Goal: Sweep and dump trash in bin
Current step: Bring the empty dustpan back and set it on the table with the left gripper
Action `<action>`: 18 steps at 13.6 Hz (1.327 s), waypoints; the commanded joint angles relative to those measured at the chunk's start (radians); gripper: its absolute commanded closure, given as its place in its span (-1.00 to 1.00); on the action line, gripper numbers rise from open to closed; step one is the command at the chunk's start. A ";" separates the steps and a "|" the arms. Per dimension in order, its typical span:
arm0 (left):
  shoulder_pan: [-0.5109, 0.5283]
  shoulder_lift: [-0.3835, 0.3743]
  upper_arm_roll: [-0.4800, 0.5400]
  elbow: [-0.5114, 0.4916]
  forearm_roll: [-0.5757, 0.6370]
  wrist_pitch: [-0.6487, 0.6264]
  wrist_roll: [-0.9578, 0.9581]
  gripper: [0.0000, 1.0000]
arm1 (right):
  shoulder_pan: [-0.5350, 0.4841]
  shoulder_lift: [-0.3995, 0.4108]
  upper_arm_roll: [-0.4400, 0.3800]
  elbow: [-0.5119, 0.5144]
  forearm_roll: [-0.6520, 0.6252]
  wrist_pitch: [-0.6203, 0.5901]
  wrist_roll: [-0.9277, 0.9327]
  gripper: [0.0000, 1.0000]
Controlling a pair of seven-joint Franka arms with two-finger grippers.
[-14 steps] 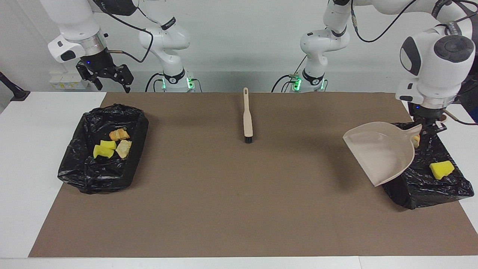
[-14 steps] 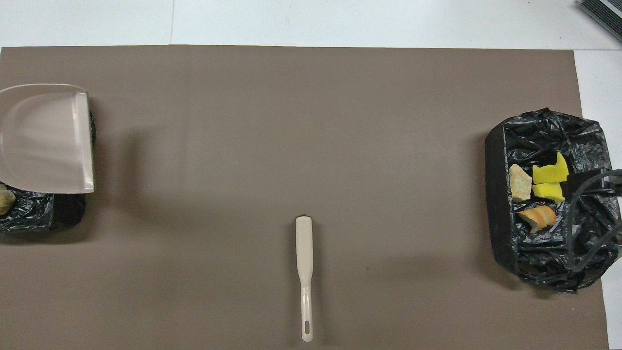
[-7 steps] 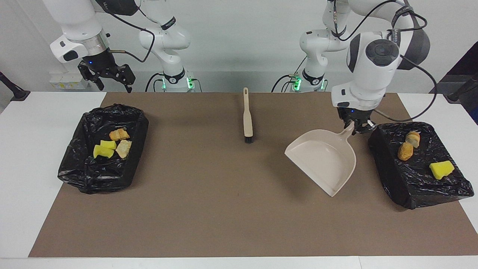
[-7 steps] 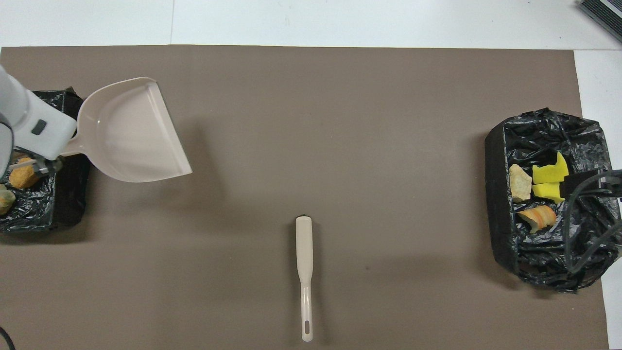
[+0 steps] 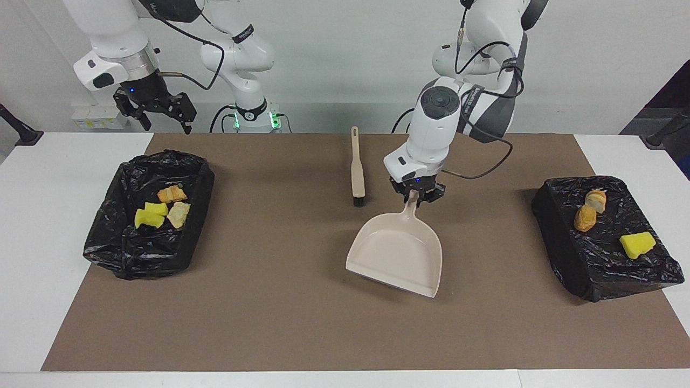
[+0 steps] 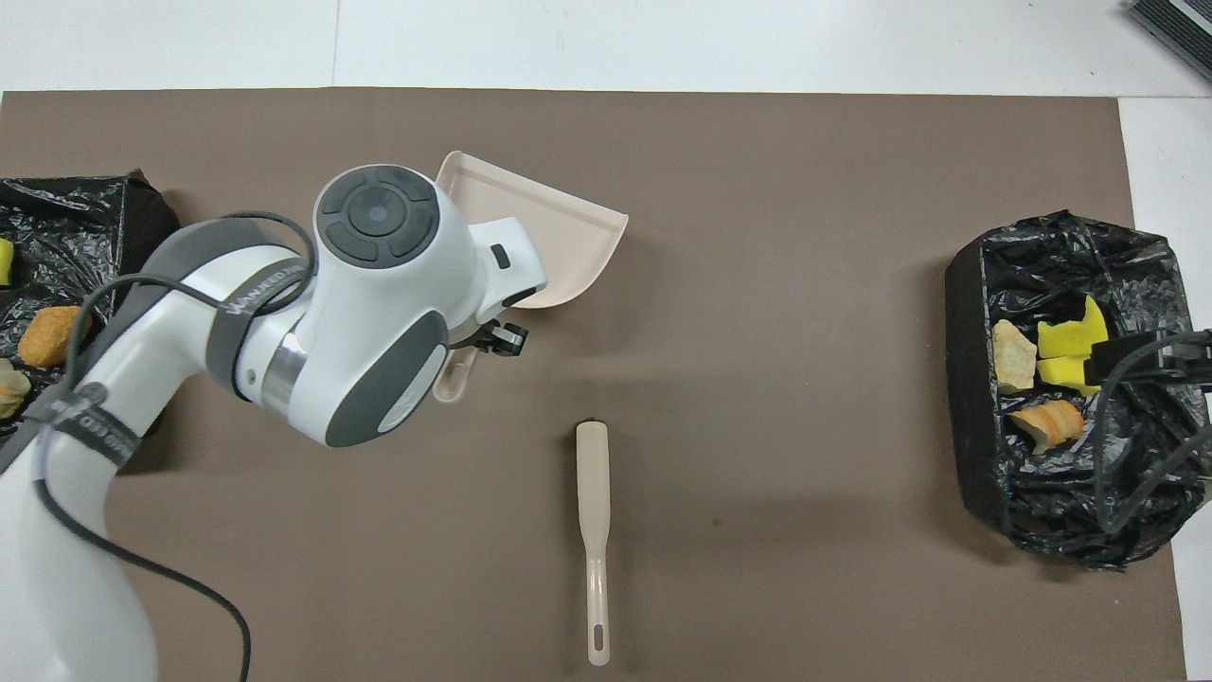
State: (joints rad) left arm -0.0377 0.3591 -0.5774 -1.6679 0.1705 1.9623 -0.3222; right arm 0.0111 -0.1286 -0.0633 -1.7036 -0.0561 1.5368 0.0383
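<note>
left gripper (image 5: 418, 195) clenched on dustpan (image 5: 396, 254) handle, over mat centre | right gripper (image 5: 156, 110) spread, empty, above bin (image 5: 102, 242) holding trash (image 5: 161, 209)

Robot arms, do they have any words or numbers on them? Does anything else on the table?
Band on left arm: white letters, too blurred to read.
Band on right arm: white letters, too small to read.
No writing shows on the dustpan, brush or bins.

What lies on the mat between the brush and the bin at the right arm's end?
Nothing: in the facing view the brown mat is bare between the beige long-handled brush and the black bag-lined bin.
</note>
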 commanded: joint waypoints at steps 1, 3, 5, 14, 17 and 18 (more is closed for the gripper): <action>-0.040 0.101 0.001 0.078 -0.035 0.065 -0.212 1.00 | -0.003 0.009 0.000 0.015 0.019 -0.003 -0.021 -1.00; -0.053 0.115 -0.013 0.080 -0.025 0.087 -0.232 1.00 | -0.003 0.009 -0.001 0.015 0.019 -0.004 -0.021 -1.00; -0.089 0.167 -0.013 0.086 0.000 0.087 -0.239 1.00 | -0.003 0.009 -0.001 0.015 0.019 -0.004 -0.023 -1.00; -0.099 0.173 -0.013 0.094 0.084 0.070 -0.261 -1.00 | -0.003 0.009 -0.001 0.015 0.019 -0.004 -0.021 -1.00; -0.080 0.027 0.039 -0.022 0.081 0.035 -0.247 -1.00 | -0.003 0.009 -0.001 0.015 0.019 -0.004 -0.021 -1.00; -0.088 -0.036 0.082 -0.068 0.081 0.020 -0.247 -1.00 | -0.003 0.009 -0.001 0.015 0.019 -0.003 -0.021 -1.00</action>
State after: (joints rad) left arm -0.1341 0.4764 -0.5538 -1.6082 0.2475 2.0044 -0.5761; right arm 0.0111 -0.1286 -0.0633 -1.7036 -0.0558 1.5368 0.0383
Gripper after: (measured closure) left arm 0.018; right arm 0.000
